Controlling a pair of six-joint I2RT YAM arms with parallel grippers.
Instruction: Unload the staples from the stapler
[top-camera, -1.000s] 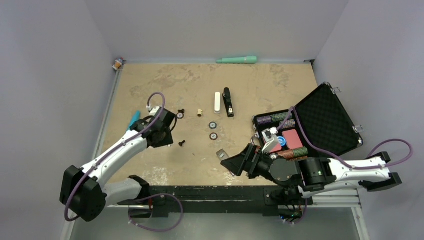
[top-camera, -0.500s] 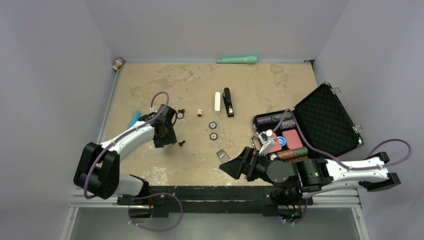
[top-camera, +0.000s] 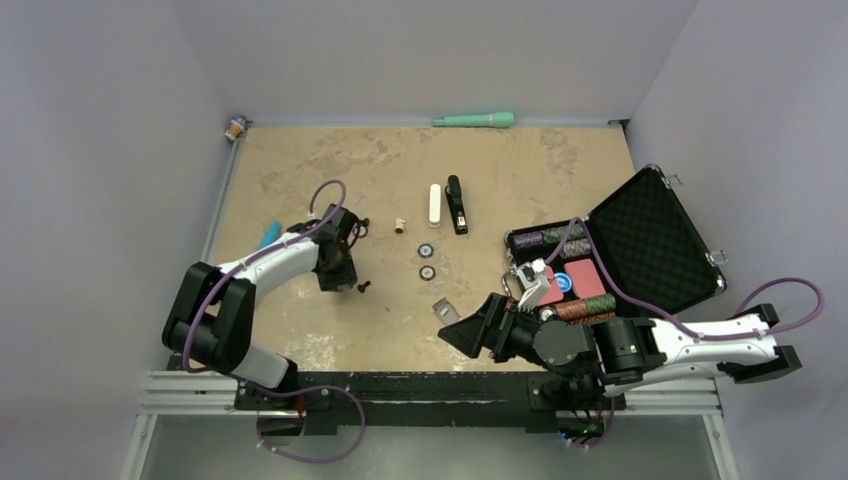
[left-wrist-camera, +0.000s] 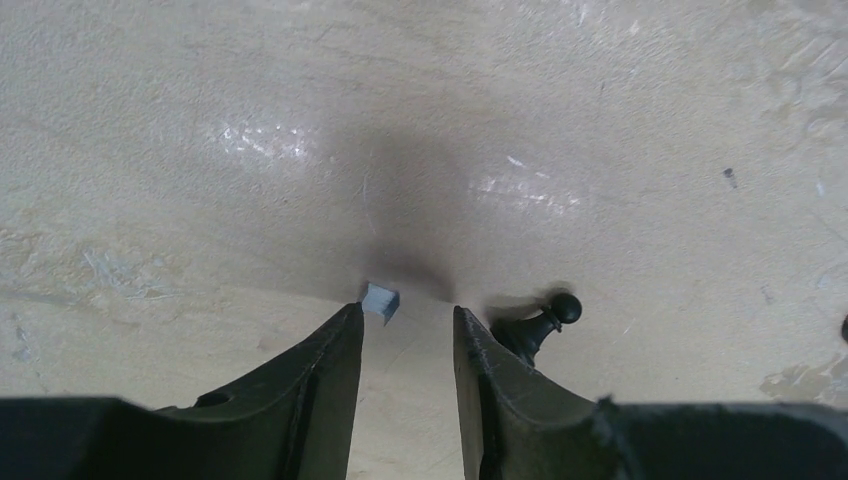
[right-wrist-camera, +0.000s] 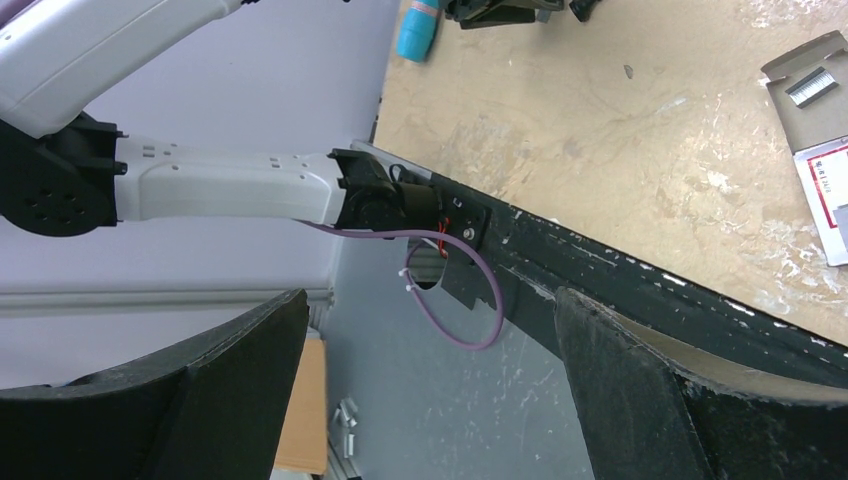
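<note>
Left wrist view: left pincer (left-wrist-camera: 405, 318) narrowly parted and empty, tips at a small grey block (left-wrist-camera: 380, 299) on the counter (left-wrist-camera: 300, 120). Top external view: stapler (top-camera: 457, 205) lies mid-counter, just right of white bar (top-camera: 434, 204), well apart from both pincers. Right pincer (right-wrist-camera: 430, 302) wide, empty.

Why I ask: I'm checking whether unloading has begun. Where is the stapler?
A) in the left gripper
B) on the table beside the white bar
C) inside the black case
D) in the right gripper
B: in the top view the stapler lies flat on the table, right next to the white bar, with nothing gripping it.
</note>
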